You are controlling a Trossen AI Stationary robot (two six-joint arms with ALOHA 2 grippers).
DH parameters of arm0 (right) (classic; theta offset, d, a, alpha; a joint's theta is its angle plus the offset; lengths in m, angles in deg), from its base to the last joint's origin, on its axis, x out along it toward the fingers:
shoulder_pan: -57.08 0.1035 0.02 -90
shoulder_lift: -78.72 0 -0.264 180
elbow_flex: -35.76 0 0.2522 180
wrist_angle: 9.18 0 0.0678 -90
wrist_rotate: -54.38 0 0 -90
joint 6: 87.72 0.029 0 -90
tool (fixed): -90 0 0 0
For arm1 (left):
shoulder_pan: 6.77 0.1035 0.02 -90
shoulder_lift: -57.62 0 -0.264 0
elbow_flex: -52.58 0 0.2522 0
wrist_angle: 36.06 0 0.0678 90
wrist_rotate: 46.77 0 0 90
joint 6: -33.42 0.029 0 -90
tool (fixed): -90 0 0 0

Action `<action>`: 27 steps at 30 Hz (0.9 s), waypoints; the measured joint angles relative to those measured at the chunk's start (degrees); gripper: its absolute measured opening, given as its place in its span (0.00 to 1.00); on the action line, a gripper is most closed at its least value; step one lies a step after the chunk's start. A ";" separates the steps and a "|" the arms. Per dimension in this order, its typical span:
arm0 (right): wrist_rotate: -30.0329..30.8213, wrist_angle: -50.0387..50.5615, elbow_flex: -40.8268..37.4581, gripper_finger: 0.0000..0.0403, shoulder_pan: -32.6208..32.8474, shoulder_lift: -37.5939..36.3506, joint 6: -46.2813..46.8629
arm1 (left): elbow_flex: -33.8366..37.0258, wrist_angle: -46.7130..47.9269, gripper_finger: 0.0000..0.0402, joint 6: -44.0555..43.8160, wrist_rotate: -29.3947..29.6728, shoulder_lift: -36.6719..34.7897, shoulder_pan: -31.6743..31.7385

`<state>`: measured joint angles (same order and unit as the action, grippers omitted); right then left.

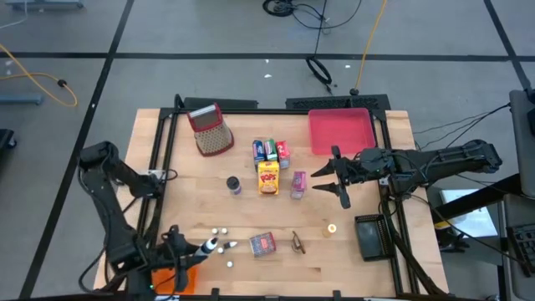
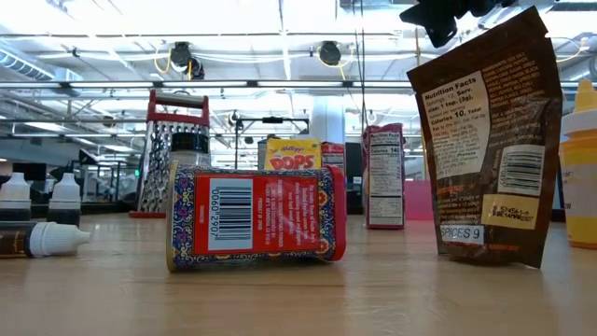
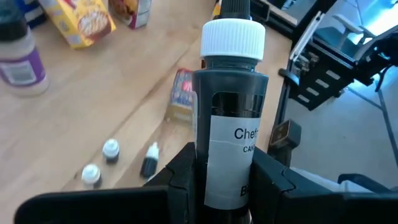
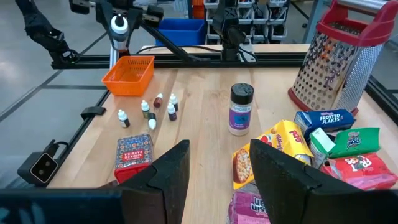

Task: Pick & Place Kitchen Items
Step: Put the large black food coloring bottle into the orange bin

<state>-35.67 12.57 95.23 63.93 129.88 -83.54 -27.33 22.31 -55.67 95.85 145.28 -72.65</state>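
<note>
Left gripper point(image 3: 224, 186), at the table's near-left corner above the orange mesh basket point(image 4: 129, 74), is clenched on a small dark white-capped bottle point(image 3: 231, 118). The left wrist view shows this grasp plainly; the high view shows only the bottle tip past the fingers.

Right gripper point(image 1: 328, 180) hovers with jaws spread beside the pink packet point(image 1: 298, 184), just below the flat pink tray point(image 1: 341, 130). The right wrist view looks down on the yellow cereal box point(image 4: 280, 146), blue packet point(image 4: 323, 119), green packet point(image 4: 348, 142) and black-lidded spice jar point(image 4: 240, 109).

Loose small dropper bottles point(image 4: 149, 112) lie near the basket. The red patterned box point(image 2: 256, 219) lies on its side; only the low view shows its barcode. The brown pouch point(image 2: 490, 140) stands upright there; the high view shows it only as a thin sliver. The red-topped metal grater point(image 1: 211, 130) stands at the far left.
</note>
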 joint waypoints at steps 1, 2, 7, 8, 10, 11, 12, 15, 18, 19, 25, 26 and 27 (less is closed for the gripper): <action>0.00 0.00 0.00 0.40 0.00 0.00 0.32 | 0.00 0.99 0.22 -1.83 -0.02 0.35 -0.78; 0.00 0.00 0.00 0.40 0.00 0.00 0.58 | 0.00 2.23 0.22 -4.04 -0.05 0.73 -1.67; 0.07 0.00 0.00 0.40 0.00 0.00 1.28 | -0.02 8.58 0.22 -15.98 -1.03 2.88 -6.33; 0.07 0.00 0.00 0.40 0.00 0.00 1.77 | -0.02 10.02 0.22 -18.31 -1.13 3.38 -7.24; 0.09 0.00 0.00 0.40 0.00 0.00 2.58 | -0.02 12.82 0.22 -22.52 -1.09 4.11 -8.77; 0.09 0.00 0.00 0.40 0.00 0.00 2.62 | -0.02 14.38 0.22 -24.26 -1.09 4.39 -9.41; 0.09 0.00 0.00 0.40 0.00 0.00 2.62 | -0.02 16.22 0.22 -25.61 -1.10 4.61 -9.93; 0.17 0.00 0.00 0.40 0.00 0.06 2.63 | -0.02 21.86 0.22 -28.71 -1.03 4.59 -10.93; 0.17 -0.16 0.00 0.40 0.00 0.63 2.64 | -0.02 27.18 0.22 -32.07 -1.08 4.61 -11.18; 0.17 -0.31 0.00 0.40 0.00 0.88 2.64 | 0.01 28.15 0.22 -32.89 -1.09 4.60 -11.18; 0.20 -1.36 0.00 0.40 0.00 2.74 2.42 | 3.11 28.30 0.22 -33.80 -1.15 4.52 -10.76; 0.20 -1.80 0.00 0.40 0.00 3.08 2.17 | 4.14 28.36 0.22 -34.60 -1.27 4.42 -10.76; 0.20 -2.68 0.00 0.40 0.00 3.44 1.98 | 5.03 28.28 0.22 -35.17 -2.07 4.30 -10.76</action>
<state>-35.48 9.89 95.23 63.93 133.32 -81.56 -22.30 50.58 -90.85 93.77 149.57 -83.42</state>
